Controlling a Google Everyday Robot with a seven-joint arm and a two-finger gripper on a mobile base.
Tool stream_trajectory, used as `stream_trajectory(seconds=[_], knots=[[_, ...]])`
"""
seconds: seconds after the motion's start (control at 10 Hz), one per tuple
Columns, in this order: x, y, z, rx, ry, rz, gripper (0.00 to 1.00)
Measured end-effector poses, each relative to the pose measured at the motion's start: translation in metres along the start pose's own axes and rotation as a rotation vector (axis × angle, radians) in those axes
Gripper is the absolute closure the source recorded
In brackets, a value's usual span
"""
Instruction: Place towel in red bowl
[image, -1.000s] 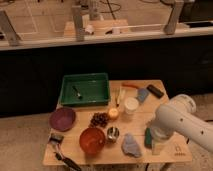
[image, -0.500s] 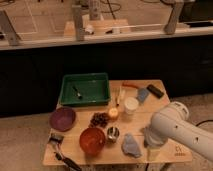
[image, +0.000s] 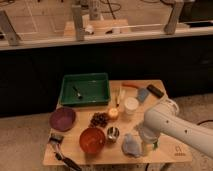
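Observation:
The red bowl (image: 92, 140) sits on the wooden table (image: 80, 155) near its front edge, left of centre. A crumpled grey-blue towel (image: 131, 146) lies on the table to the right of the bowl, with a small metal cup (image: 113, 133) between them. My white arm (image: 172, 127) reaches in from the right. My gripper (image: 142, 139) is at the towel's right edge, low over the table, mostly hidden by the arm's wrist.
A green tray (image: 85, 89) holding a small utensil stands at the back left. A purple plate (image: 63, 118), dark grapes (image: 99, 119), a small orange fruit (image: 113, 114), a white cup (image: 131, 105), a carrot, a blue sponge and a dark bar also lie on the table. A black brush (image: 60, 147) lies at the front left.
My arm has swung lower and to the left, bringing the gripper down to the towel's right side. The towel and bowl have not moved.

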Motion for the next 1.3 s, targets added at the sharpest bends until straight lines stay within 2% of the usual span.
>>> stream_trajectory(seconds=[0.3, 0.7, 1.0, 1.1, 1.3], knots=[[0.006, -0.003, 0.036, -0.029, -0.029, 0.001, 0.2], [0.005, -0.002, 0.06, -0.018, -0.092, 0.009, 0.2], [-0.002, 0.0, 0.077, -0.028, -0.111, 0.01, 0.2], [-0.005, 0.001, 0.081, -0.02, -0.109, 0.0, 0.23], [-0.015, 0.006, 0.089, 0.008, -0.106, -0.058, 0.44]])
